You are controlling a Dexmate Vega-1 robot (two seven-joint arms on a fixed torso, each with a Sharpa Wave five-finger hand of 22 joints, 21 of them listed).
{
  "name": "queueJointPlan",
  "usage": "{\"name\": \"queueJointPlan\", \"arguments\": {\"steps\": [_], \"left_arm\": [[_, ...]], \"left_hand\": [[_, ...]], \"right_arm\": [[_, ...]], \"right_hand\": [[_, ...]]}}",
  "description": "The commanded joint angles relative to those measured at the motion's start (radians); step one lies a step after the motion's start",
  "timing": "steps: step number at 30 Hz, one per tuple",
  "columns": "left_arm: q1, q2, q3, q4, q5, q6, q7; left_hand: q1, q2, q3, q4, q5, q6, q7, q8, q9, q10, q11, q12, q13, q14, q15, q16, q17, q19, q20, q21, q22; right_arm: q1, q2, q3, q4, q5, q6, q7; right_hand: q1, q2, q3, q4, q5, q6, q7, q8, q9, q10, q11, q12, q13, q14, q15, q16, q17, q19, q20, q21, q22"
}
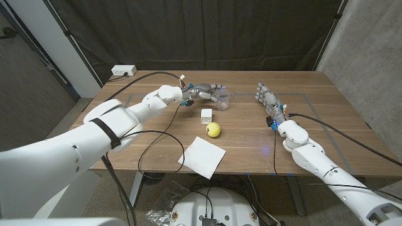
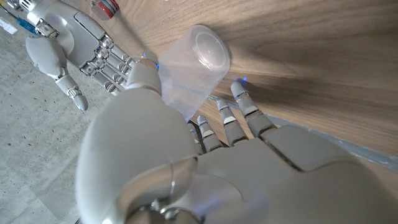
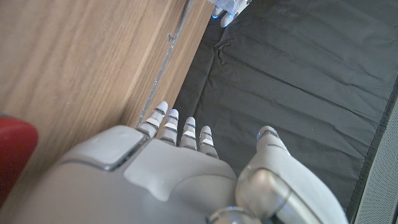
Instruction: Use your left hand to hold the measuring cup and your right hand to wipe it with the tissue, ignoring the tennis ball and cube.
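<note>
The main risk I see from here is the measuring cup [image 1: 221, 100] slipping or tipping out of my left hand [image 1: 204, 91]: it is light, clear plastic, and in the left wrist view the cup [image 2: 194, 68] lies tilted against the thumb side of the hand [image 2: 205, 155] with its base pointing away from the palm, so a hasty squeeze may pop it out across the table [image 1: 314, 150]. A second risk is that I sweep my right hand [image 1: 267, 100] toward the tissue [image 1: 201, 156] and knock the tennis ball [image 1: 214, 130] or the white cube [image 1: 206, 115], both of which sit between the cup and the tissue (the ball would roll readily). The left hand has its fingers [image 2: 239, 115] partly curled around the cup, with the thumb on one side and the fingers on the other; I judge this a loose hold and not a firm grip, since the fingertips appear to sit just beside the cup wall. The right hand stands well apart from the cup, fingers extended and spread, holding nothing; in its own wrist view the fingers [image 3: 177, 130] reach past the table edge. The tissue lies flat, nearer to me than either hand, untouched.
</note>
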Motion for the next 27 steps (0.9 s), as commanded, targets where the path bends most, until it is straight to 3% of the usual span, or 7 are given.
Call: {"name": "queueJointPlan", "arguments": {"steps": [1, 8, 10, 14, 19, 27], "left_arm": [[0.003, -0.041, -0.024, 0.027, -0.068, 0.051, 0.010], [-0.007, -0.058, -0.012, 0.033, -0.078, 0.112, 0.023], [-0.008, -0.062, -0.009, 0.033, -0.081, 0.120, 0.027], [-0.007, -0.068, -0.007, 0.034, -0.088, 0.129, 0.041], [-0.001, -0.072, -0.017, 0.034, -0.106, 0.131, 0.054], [0.007, -0.075, -0.046, 0.036, -0.144, 0.140, 0.054]], "left_hand": [[0.020, 0.019, 0.011, 0.006, -0.035, 0.088, -0.002, 0.031, -0.002, 0.068, -0.006, 0.010, -0.001, 0.045, -0.122, -0.001, 0.004, 0.020, -0.007, 0.008, 0.005], [0.024, 0.042, 0.017, 0.016, -0.076, 0.190, -0.001, 0.061, -0.008, 0.136, -0.006, 0.002, -0.003, 0.105, -0.159, 0.007, 0.010, 0.015, 0.014, 0.007, 0.006], [0.029, 0.049, 0.019, 0.018, -0.101, 0.297, 0.000, 0.098, -0.011, 0.212, -0.004, 0.001, 0.000, 0.135, -0.164, 0.010, 0.015, 0.013, 0.016, 0.005, 0.005], [0.035, 0.052, 0.022, 0.017, -0.112, 0.383, 0.016, 0.137, -0.007, 0.301, -0.006, 0.010, 0.006, 0.213, -0.172, 0.032, 0.022, 0.037, 0.001, 0.015, 0.006], [0.042, 0.076, 0.034, 0.020, -0.116, 0.430, 0.033, 0.164, -0.004, 0.372, -0.003, 0.027, 0.018, 0.296, -0.177, 0.061, 0.042, 0.052, -0.007, 0.025, 0.007], [0.050, 0.086, 0.042, 0.018, -0.118, 0.464, 0.049, 0.183, -0.003, 0.401, -0.006, 0.038, 0.027, 0.330, -0.178, 0.068, 0.053, 0.055, -0.008, 0.029, 0.008]], "right_arm": [[0.017, 0.007, -0.003, 0.026, 0.005, 0.003, 0.011], [0.022, 0.008, -0.004, 0.034, 0.006, 0.001, 0.012], [0.023, 0.008, -0.004, 0.036, 0.006, 0.001, 0.012], [0.030, 0.009, -0.006, 0.044, 0.005, 0.001, 0.015], [0.038, 0.012, -0.008, 0.052, 0.007, 0.001, 0.021], [0.047, 0.011, -0.014, 0.056, 0.002, -0.006, 0.024]], "right_hand": [[-0.008, 0.002, -0.007, 0.000, 0.002, 0.004, -0.002, 0.003, 0.006, 0.007, 0.004, 0.003, 0.002, -0.003, 0.005, 0.001, 0.002, 0.005, 0.001, 0.000, 0.003], [-0.008, 0.002, -0.008, 0.000, 0.002, 0.003, -0.002, 0.002, 0.006, 0.008, 0.003, 0.003, 0.002, -0.002, 0.005, 0.001, 0.002, 0.005, 0.001, -0.001, 0.003], [-0.008, 0.003, -0.008, 0.000, 0.002, 0.003, -0.003, 0.002, 0.006, 0.007, 0.004, 0.003, 0.002, -0.002, 0.005, 0.001, 0.002, 0.005, 0.000, -0.002, 0.003], [-0.009, 0.003, -0.009, 0.000, 0.002, 0.003, -0.003, 0.002, 0.006, 0.008, 0.004, 0.003, 0.002, -0.002, 0.005, 0.001, 0.002, 0.005, 0.001, -0.003, 0.003], [-0.009, 0.003, -0.009, -0.001, 0.003, 0.003, -0.002, 0.002, 0.006, 0.008, 0.004, 0.003, 0.002, -0.003, 0.005, 0.000, 0.002, 0.006, 0.000, -0.004, 0.003], [-0.009, 0.004, -0.010, -0.001, 0.003, 0.002, -0.003, 0.002, 0.006, 0.007, 0.004, 0.003, 0.002, -0.002, 0.005, 0.001, 0.002, 0.006, 0.000, -0.006, 0.003]]}}
